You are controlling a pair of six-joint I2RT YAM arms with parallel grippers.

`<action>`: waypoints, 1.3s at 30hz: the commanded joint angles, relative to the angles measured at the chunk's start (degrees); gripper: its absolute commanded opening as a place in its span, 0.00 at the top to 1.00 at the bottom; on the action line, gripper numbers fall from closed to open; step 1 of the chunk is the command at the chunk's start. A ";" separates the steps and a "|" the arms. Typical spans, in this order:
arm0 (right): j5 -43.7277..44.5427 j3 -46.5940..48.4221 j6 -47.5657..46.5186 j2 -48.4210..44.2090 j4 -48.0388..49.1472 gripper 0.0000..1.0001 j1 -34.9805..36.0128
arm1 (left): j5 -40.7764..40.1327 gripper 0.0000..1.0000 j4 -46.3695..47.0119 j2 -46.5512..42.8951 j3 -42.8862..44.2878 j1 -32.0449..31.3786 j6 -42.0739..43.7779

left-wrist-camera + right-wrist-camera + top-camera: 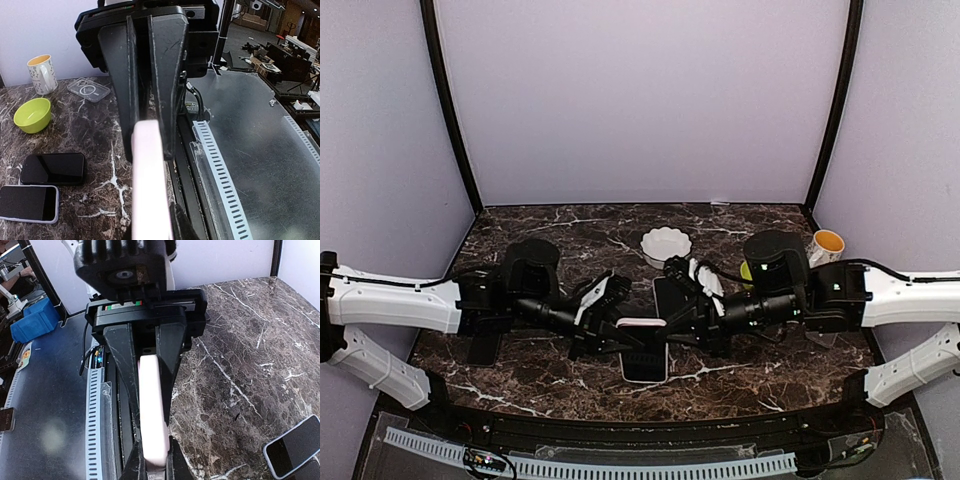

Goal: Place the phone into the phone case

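Observation:
A pink phone case [641, 323] hangs edge-on above the table's middle, gripped from both ends. My left gripper [618, 327] is shut on its left end and my right gripper [666, 322] on its right end. The case's pale pink edge [149, 175] runs between the facing fingers in the left wrist view. Its edge [152, 405] shows the same way in the right wrist view. Whether anything sits inside it is hidden. A bare black phone [668, 295] lies behind the case. Beside that phone lies a phone with a pale rim [644, 364].
A white scalloped bowl [665, 245] stands at the back centre. A mug [825, 245] and a green bowl [32, 114] are at the right. Beside the mug lies a clear case [89, 90]. The table's near edge has a slotted rail [620, 465].

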 commanded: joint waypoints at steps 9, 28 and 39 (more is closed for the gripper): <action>-1.60 3.40 1.86 -5.35 5.47 1.00 -2.03 | -8.32 0.60 7.87 -4.48 0.46 -1.23 -5.78; -4.43 -3.76 6.63 -1.39 13.22 0.35 -2.18 | -7.46 1.00 19.72 -7.28 -0.39 1.00 -18.30; -6.86 -3.47 12.31 2.89 21.55 1.00 -4.11 | -5.55 0.82 18.88 -6.97 0.17 3.40 -24.45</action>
